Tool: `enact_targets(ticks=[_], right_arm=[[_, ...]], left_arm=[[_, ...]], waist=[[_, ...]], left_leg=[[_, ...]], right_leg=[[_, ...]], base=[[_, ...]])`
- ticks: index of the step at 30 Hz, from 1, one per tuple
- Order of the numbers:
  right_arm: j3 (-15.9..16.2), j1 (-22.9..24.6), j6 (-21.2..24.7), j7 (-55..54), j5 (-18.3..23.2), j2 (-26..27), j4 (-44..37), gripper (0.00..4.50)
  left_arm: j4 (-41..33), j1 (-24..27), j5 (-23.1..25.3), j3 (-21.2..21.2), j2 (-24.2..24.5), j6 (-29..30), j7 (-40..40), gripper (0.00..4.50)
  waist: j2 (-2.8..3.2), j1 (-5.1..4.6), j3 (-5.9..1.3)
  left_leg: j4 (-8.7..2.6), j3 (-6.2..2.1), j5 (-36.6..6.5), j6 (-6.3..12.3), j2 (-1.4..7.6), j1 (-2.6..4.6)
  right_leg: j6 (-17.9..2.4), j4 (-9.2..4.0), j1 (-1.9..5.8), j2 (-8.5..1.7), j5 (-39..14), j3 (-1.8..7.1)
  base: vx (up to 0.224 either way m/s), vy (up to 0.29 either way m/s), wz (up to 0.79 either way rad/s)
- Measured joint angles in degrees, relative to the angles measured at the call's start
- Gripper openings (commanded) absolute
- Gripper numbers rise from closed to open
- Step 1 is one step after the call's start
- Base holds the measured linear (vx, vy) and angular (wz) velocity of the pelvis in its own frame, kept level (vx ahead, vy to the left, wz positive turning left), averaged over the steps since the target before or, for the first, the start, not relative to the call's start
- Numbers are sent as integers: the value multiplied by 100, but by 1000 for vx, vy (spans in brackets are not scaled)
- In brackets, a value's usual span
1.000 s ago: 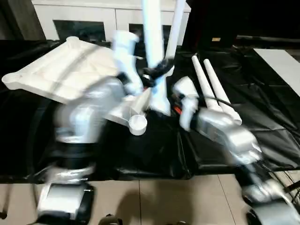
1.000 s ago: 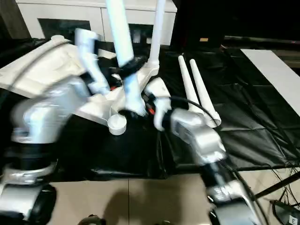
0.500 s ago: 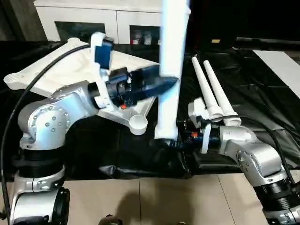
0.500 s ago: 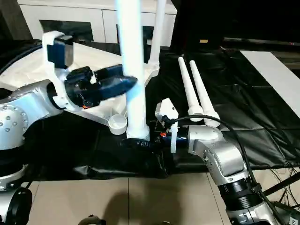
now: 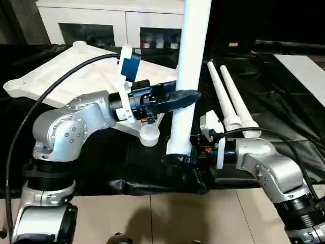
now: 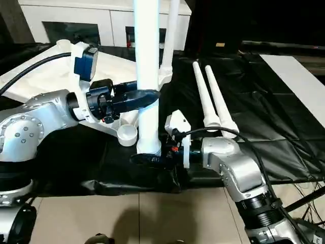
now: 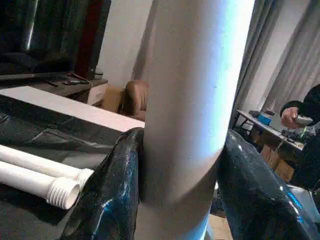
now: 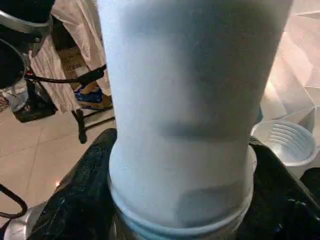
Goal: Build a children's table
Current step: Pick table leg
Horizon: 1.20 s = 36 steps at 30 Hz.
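The white tabletop [image 5: 61,76] lies underside up at the back left, with a round corner socket [image 5: 149,135] at its near corner. I hold one white leg [image 5: 192,61] upright just right of that socket. My left gripper [image 5: 189,95] is shut on its middle, the fingers [image 7: 115,190] pressing both sides. Low down, my right gripper [image 5: 177,159] is shut around the leg's bottom end [image 8: 190,100], close to the socket [image 8: 285,142]. Two more legs [image 5: 226,96] lie side by side to the right. Another leg [image 6: 171,30] stands at the tabletop's far corner.
A black sheet [image 5: 284,117] covers the work surface, whose front edge runs just below my grippers above the tiled floor [image 5: 167,213]. A white cabinet with glass doors [image 5: 101,20] stands behind. A flat white board [image 5: 304,68] lies far right. A person [image 7: 305,115] is in the distance.
My left gripper was already at the leg and has now closed on the leg's middle. The right gripper is still at the leg's bottom end, and the leg now stands straighter.
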Motion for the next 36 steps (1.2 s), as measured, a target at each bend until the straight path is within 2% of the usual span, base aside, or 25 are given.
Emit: enact_targets(ticks=[6, 7, 8, 9, 11, 15, 21, 25, 30, 36], right_arm=[[-1, -26, -25, -24, -15, 3, 45, 275], [-3, -26, -45, -43, -33, 14, 50, 310], [-21, -39, -79, -72, -37, 67, 101, 310], [-23, -65, -99, -119, -42, 148, 161, 345], [-43, -92, -122, -286, -82, 268, 215, 350], [-306, -292, -230, -523, -86, 294, 259, 383], [-550, -270, -276, -758, -108, 197, 287, 443], [-912, -297, -344, -1384, -236, 332, 657, 450], [-1462, -663, 187, -1626, 222, 423, 817, 450], [-1673, -888, 518, -1698, 453, 383, 957, 450]], left_arm=[[51, 0, -22, 45, -81, 18, 130, 191], [52, -1, -21, 45, -99, 13, 164, 191], [54, -1, -2, 46, -114, -17, 207, 191], [67, -7, 56, 48, -134, -66, 284, 191], [179, -17, 180, 47, -174, -158, 418, 191], [477, -61, 655, 36, -318, -415, 1012, 187], [695, -376, 1293, 145, -477, -779, 2088, 185], [800, -469, 1469, 266, -596, -752, 2660, 185], [826, -539, 1581, 316, -803, -678, 3035, 185], [855, -665, 1613, 333, -933, -678, 3199, 185]], waist=[[0, 1, 0], [0, 1, 0], [-2, -3, -1], [-3, -6, -2], [-2, -9, -2], [-6, 2, -3], [-10, 2, -4], [-11, -8, -5], [-11, -3, -5], [-11, 5, -5]], left_leg=[[0, 0, 0, 0, 0, 1], [0, 0, 0, 0, 0, 1], [0, 0, 0, 0, 0, 2], [0, 0, 0, 0, 0, 2], [0, -1, 0, 0, 0, 2], [1, -1, 1, -1, 0, 0], [1, 0, 20, 19, 0, -4], [1, 1, 21, 20, 0, -6], [2, 1, 22, 21, 0, -8], [2, 1, 22, 22, 0, -8]], right_leg=[[0, 2, 0, 0, 0, -1], [0, 2, 0, 0, 1, -1], [-1, 2, 0, 0, 1, -1], [-1, 3, 0, 0, 1, -1], [-1, 4, 0, 0, 2, -1], [3, 4, 1, 0, 8, -1], [4, 0, 3, -1, 8, 1], [4, -1, 2, -1, 8, -1], [3, -1, 1, -1, 9, -1], [2, -2, 2, -2, 9, -2]], base=[[0, 0, 0], [0, 0, 0], [0, 0, 0], [0, 0, 0], [0, 0, 0], [0, 0, 0], [0, 0, 0], [0, 0, 0], [0, 0, 0], [0, 0, 0]])
